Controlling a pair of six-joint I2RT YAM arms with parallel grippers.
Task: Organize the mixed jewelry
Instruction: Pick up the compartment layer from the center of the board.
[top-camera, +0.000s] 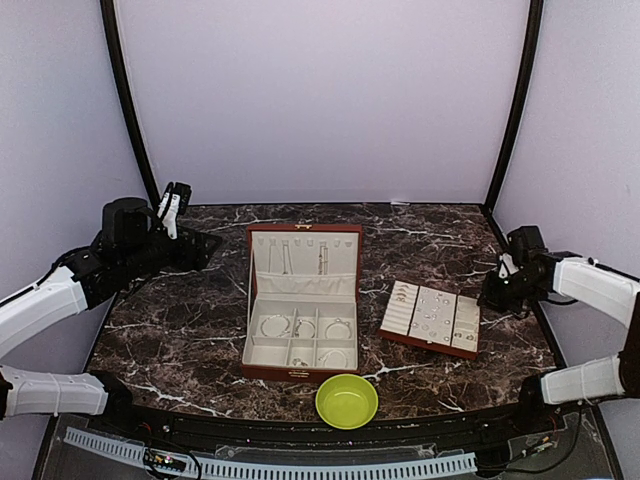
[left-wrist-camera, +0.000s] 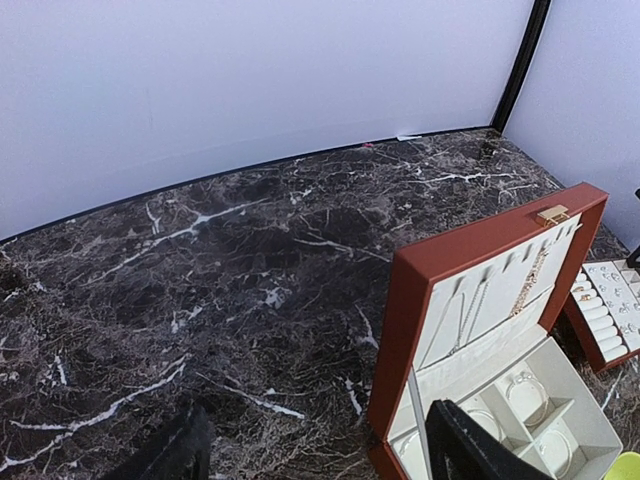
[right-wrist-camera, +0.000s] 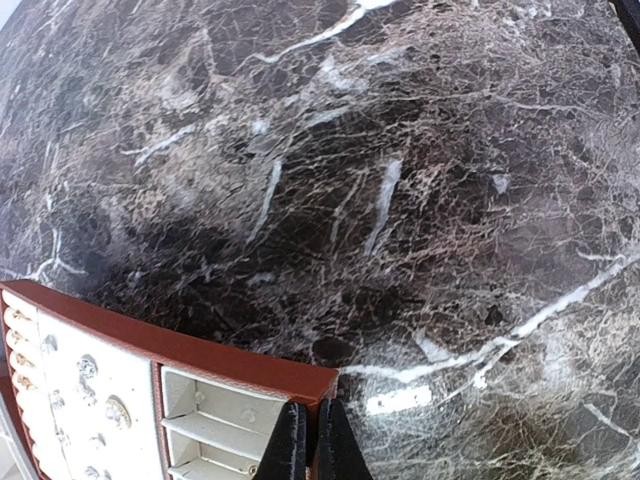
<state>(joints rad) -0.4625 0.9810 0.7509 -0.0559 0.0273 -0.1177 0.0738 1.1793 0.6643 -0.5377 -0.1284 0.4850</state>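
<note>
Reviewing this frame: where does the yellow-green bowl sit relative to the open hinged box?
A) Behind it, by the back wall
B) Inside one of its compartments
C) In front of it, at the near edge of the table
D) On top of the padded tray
C: the top view shows the bowl just in front of the box, near its front right corner and towards the arm bases, not on the tray.

Soft, even light falls from overhead. A dim, soft-edged shadow lies on the marble table (right-wrist-camera: 300, 230) just beyond the box (right-wrist-camera: 240, 365). My overhead view is sharp around the box but bows toward its edges. My right gripper (right-wrist-camera: 312, 445), over the padded tray's rim, is blurred.
</note>
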